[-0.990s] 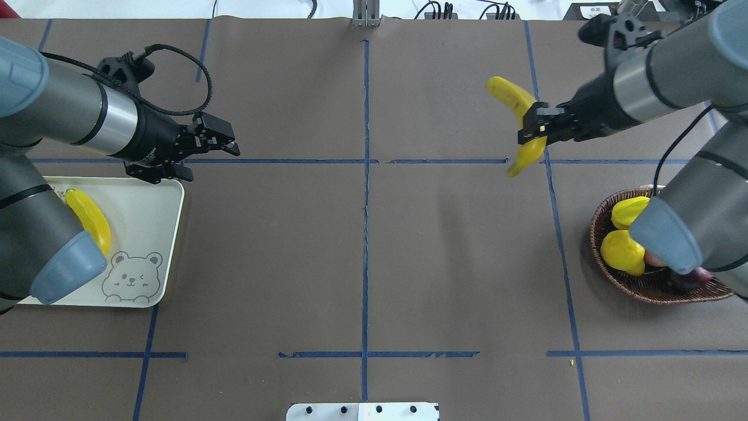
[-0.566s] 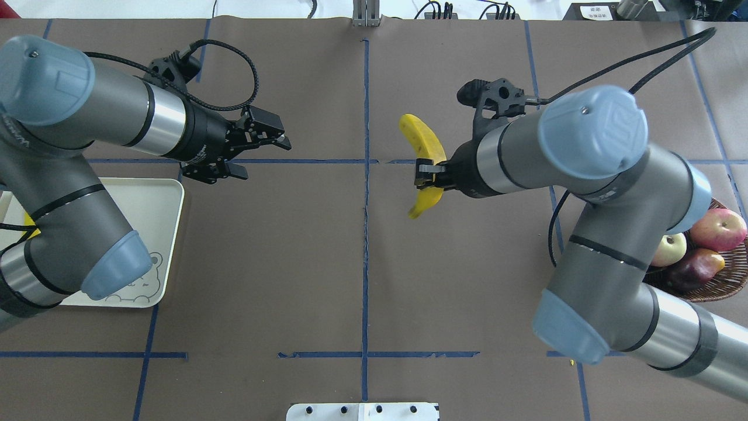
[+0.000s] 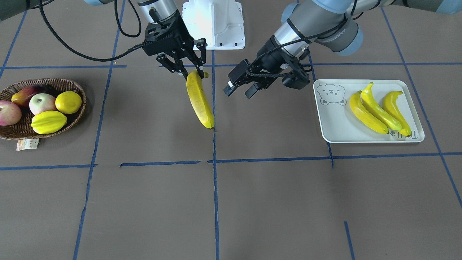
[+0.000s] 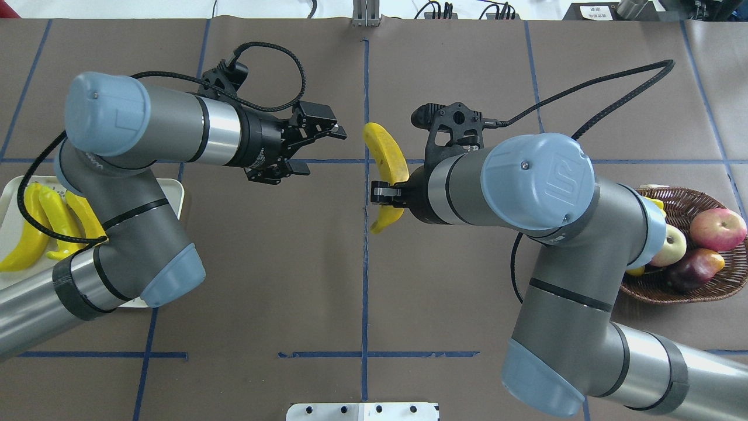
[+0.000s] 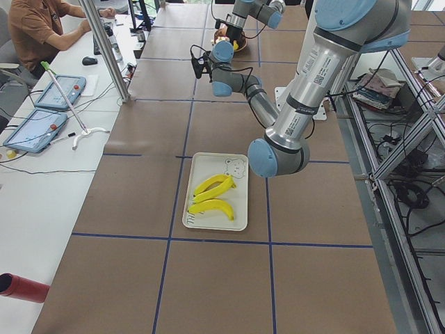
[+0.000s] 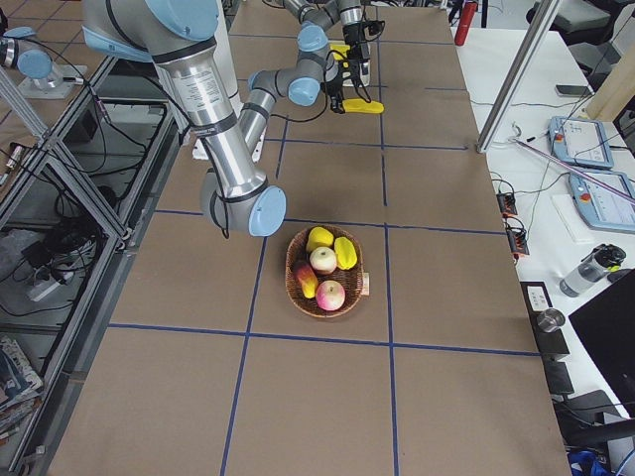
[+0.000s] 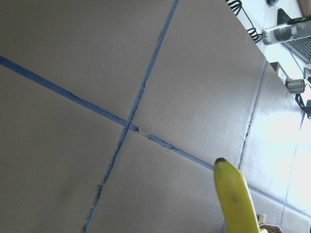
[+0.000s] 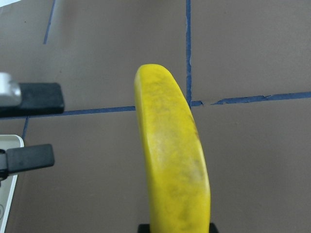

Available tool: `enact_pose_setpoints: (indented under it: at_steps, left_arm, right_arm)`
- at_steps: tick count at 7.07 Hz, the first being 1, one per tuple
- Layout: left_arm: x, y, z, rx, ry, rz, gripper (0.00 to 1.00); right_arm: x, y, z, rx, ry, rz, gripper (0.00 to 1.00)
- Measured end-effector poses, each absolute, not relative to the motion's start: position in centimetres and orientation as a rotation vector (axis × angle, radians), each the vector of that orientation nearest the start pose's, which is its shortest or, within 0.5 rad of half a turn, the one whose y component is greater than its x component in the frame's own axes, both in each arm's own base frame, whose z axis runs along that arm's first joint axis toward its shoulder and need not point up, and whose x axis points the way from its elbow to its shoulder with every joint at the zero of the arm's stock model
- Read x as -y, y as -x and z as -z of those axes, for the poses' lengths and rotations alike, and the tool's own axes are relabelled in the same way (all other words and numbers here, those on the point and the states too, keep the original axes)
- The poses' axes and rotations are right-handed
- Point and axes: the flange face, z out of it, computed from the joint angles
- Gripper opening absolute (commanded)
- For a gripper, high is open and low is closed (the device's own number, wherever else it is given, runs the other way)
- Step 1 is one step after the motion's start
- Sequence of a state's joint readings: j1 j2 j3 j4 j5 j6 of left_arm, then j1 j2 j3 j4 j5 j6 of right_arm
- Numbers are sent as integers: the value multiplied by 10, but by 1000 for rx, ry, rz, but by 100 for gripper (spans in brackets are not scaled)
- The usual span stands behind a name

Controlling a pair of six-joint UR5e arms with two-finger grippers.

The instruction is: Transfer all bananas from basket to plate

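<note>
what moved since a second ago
The right gripper, shut on the banana, carried it leftward in the overhead view, from the basket's half to the table's middle line. The left gripper, open, swung from the plate's edge toward the middle to meet it. Unchanged: the right grip, the open left jaws, basket and plate positions.

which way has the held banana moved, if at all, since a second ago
Yes. Overhead, the held banana moved left, from the right tape line to the centre tape line.

The brown table (image 3: 252, 202), gridded with blue tape (image 3: 155, 163), carries the wicker basket (image 3: 50, 81) at one end and the pale plate (image 3: 335, 122) well apart from it.
</note>
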State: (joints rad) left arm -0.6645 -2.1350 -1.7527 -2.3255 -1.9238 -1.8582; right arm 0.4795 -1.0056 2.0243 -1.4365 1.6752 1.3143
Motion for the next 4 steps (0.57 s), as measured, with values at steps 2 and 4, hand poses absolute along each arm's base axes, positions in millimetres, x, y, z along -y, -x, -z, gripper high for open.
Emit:
enact_pose_setpoints:
  at_steps: [2,4]
  left_arm:
    - [464,-435,-152,-1551,-20,515,99]
    - [464,-452,-154,-1567,-9,510,99]
  right_arm:
    - [357,449,-127,1126,-345,-127,2]
    - [351,450,-122,1136,-353,-123,2]
